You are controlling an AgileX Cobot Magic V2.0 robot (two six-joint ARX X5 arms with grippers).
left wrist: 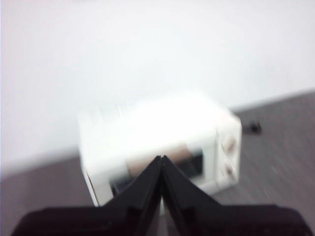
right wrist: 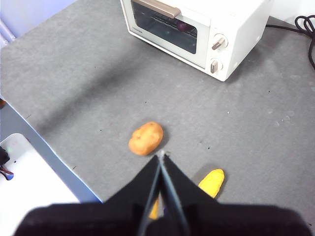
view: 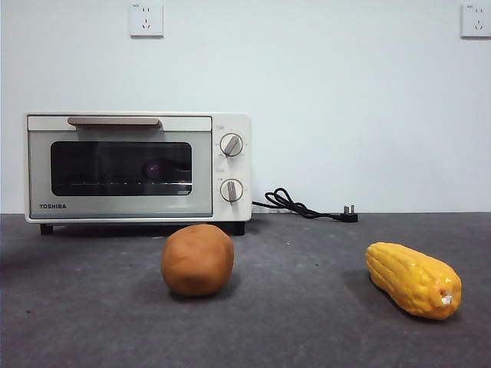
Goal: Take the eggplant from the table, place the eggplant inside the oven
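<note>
A: Front view?
B: The oven (view: 138,167) door is closed; the eggplant (view: 156,169) shows dimly behind dark glass. No arms visible.
A: Left wrist?
B: Blurred; left gripper (left wrist: 162,160) clenched, holding nothing, facing the oven.
A: Right wrist?
B: Right gripper (right wrist: 161,155) clenched empty above the table (right wrist: 88,73), partly hiding the corn (right wrist: 211,182).

Shut oven (view: 138,169) door before eggplant (view: 157,169)

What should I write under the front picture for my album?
Eggplant behind the shut oven door, potato and corn left on the table.
</note>
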